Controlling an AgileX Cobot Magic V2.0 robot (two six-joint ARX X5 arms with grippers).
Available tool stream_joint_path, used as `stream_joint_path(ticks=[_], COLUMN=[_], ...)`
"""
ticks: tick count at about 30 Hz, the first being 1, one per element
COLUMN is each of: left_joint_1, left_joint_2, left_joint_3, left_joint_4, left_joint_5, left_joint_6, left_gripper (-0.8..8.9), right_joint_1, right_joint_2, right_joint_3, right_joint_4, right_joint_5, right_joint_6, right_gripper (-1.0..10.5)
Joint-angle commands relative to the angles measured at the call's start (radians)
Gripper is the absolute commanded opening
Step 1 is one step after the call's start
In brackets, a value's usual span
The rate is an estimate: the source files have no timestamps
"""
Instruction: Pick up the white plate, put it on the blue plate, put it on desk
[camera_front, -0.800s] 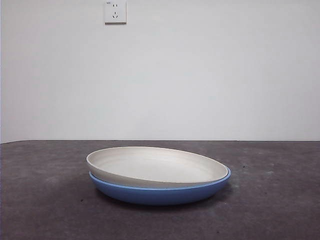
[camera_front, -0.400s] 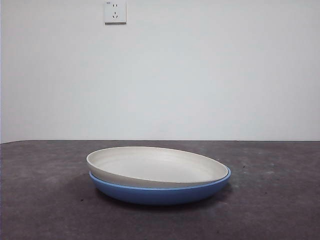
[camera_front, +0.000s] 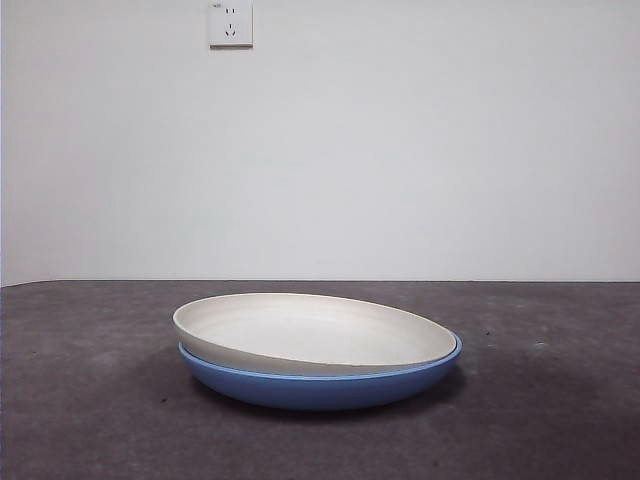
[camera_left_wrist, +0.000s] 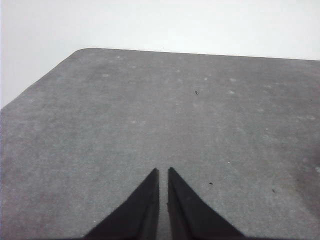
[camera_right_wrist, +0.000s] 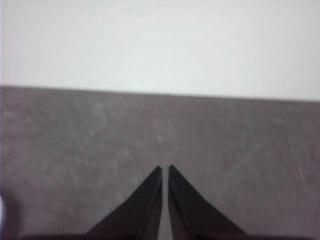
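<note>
Cream-white plate (camera_front: 318, 332) sits tilted inside the blue plate (camera_front: 320, 387), mid-tabletop (camera_front: 90, 420). Left gripper (camera_left_wrist: 163, 170) hangs over bare tabletop, jaws pinched nearly together, holding nothing; right gripper (camera_right_wrist: 164, 167) likewise, narrow and empty.

White wall socket (camera_front: 230, 24), high on plain white wall (camera_front: 400, 150)

A dark grey-brown mottled surface (camera_front: 90, 420) is stretching across the whole front view, meeting a pale wall behind. The blue plate (camera_front: 320, 388) is sitting directly on it near the middle, casting a soft shadow. A few tiny dark specks, possibly crumbs or marks, are dotting the surface to the plate's right.
</note>
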Motion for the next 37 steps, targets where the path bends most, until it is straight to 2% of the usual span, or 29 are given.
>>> stream_joint_path(ticks=[1, 12, 15, 19, 37], left_joint_1=[0.001, 0.001, 0.001, 0.001, 0.001], left_joint_2=[-0.002, -0.002, -0.002, -0.002, -0.002], left_joint_3=[-0.021, -0.021, -0.021, -0.021, -0.021], left_joint_4=[-0.005, -0.005, -0.005, -0.005, -0.005], left_joint_5=[-0.004, -0.004, -0.004, -0.004, -0.004], left_joint_6=[0.005, 0.005, 0.005, 0.005, 0.005], left_gripper=[0.28, 0.28, 0.28, 0.28, 0.28], right_joint_1=[-0.012, -0.08, -0.094, -0.097, -0.097], right_joint_2=[-0.041, -0.129, -0.135, -0.135, -0.135], right_joint_3=[-0.072, -0.173, -0.173, -0.173, -0.172], right_joint_4=[0.024, 0.005, -0.024, -0.067, -0.039], right_joint_5=[0.001, 0.0, 0.0, -0.001, -0.011], right_joint_6=[-0.011, -0.013, -0.035, -0.045, -0.041], right_gripper=[0.2, 0.2, 0.2, 0.2, 0.2])
